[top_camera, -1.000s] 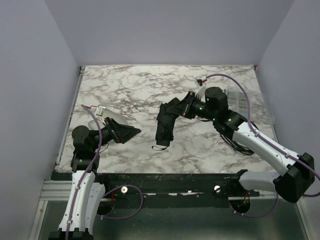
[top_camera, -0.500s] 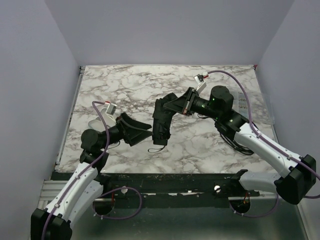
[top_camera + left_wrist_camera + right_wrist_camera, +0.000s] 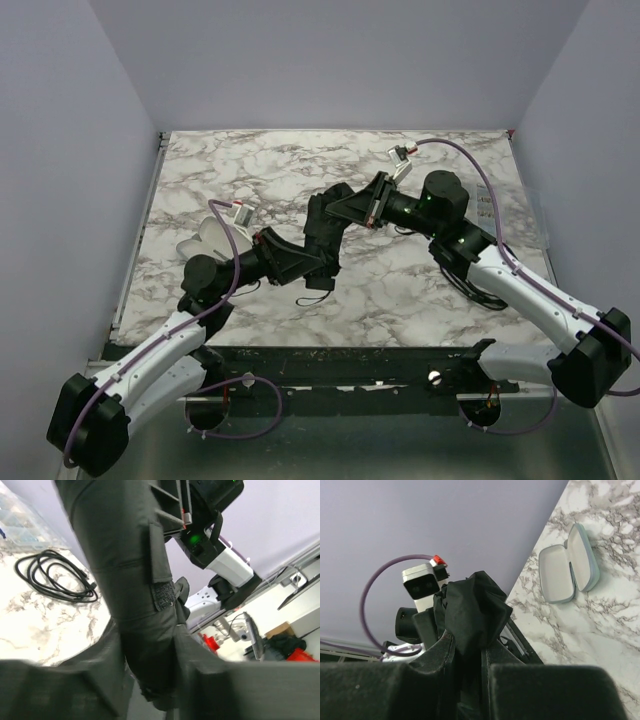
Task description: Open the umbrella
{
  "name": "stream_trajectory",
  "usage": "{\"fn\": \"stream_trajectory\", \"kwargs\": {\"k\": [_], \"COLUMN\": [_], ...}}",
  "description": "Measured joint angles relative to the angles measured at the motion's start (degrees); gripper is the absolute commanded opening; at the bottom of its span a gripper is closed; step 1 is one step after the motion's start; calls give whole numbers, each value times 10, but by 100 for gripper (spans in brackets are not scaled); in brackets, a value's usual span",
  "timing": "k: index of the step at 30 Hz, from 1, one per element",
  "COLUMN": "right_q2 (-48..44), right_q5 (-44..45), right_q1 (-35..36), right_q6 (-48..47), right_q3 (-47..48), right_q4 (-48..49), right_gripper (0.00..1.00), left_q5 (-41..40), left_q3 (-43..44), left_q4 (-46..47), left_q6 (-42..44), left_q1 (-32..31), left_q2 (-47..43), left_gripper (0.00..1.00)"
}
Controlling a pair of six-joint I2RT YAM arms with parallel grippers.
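Down below, a marble table (image 3: 250, 170). Over its middle, the umbrella (image 3: 322, 238), folded up and seemingly lifted off the top. Top end pinched tight in the right gripper (image 3: 338, 210). Low end between the fingers of the left gripper (image 3: 316, 268); cannot tell if squeezing yet. Looks like grabbing a second hold. Next, probably: hold firm, undo the strap tab (image 3: 165, 595), pull apart. No words to read.
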Motion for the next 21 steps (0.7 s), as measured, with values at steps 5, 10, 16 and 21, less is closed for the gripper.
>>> {"fn": "stream_trajectory", "kwargs": {"k": [5,10,16,21], "right_q2": [-6,-15,-24,-7], "right_q5": [-3,-4,0,1], "right_q1": [-3,-1,-1,2], "right_q6": [-9,-17,-36,-42], "right_q3": [-8,-8,-8,5], "right_q4": [32,16,-17,-35], "right_gripper": [84,100,100,100], "left_q5": [-11,-25,-68,-107], "left_q3": [15,87,182,226], "left_q4": [-45,-214,-391,-484], "left_q6": [0,69,150,198], "left_q1": [-6,-12,-25,-63], "left_q2": [0,-18,-31,0], "left_gripper": [0,0,0,0]}}
